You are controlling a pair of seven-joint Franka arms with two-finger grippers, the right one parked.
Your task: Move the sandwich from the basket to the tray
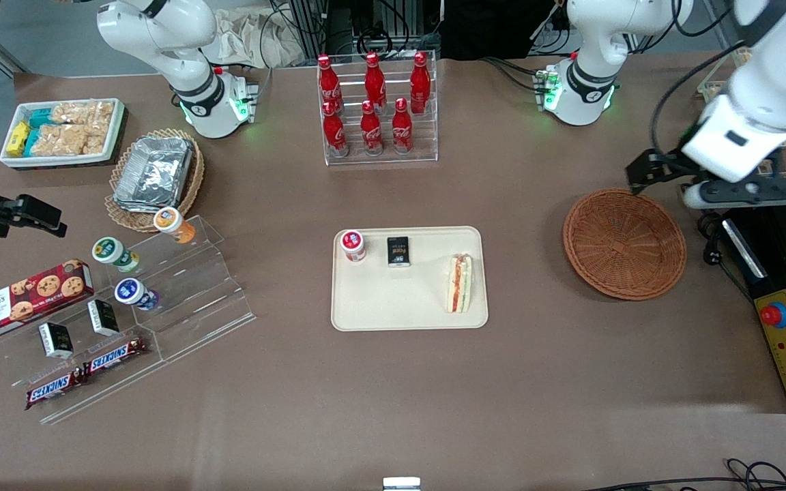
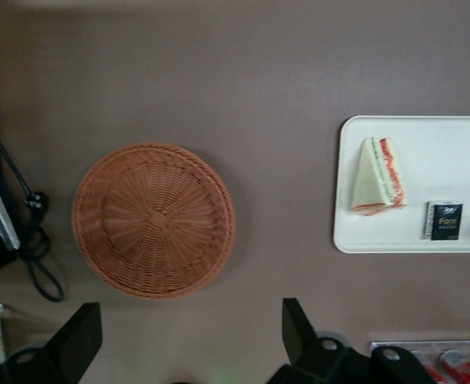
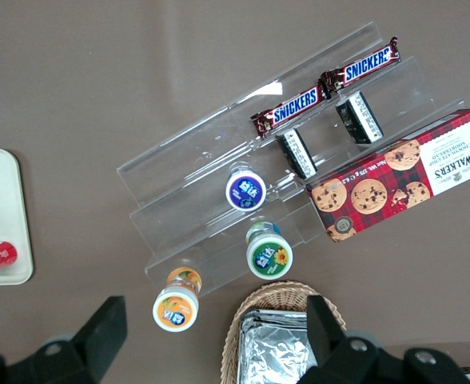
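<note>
The sandwich (image 1: 460, 284) (image 2: 377, 178) lies on the cream tray (image 1: 393, 307) (image 2: 427, 144), at the tray's end nearer the basket. The reddish-brown woven basket (image 1: 623, 243) (image 2: 153, 220) stands empty toward the working arm's end of the table. My left gripper (image 1: 636, 181) (image 2: 189, 340) hangs raised above the basket's rim, on the edge farther from the front camera. It is open, and nothing is between its fingers (image 2: 299, 326).
A red-lidded cup (image 1: 353, 245) and a black packet (image 1: 398, 251) share the tray. A rack of cola bottles (image 1: 376, 109) stands farther back. A control box with a red button (image 1: 785, 341) lies beside the basket. Snack shelves (image 1: 161, 300) fill the parked arm's end.
</note>
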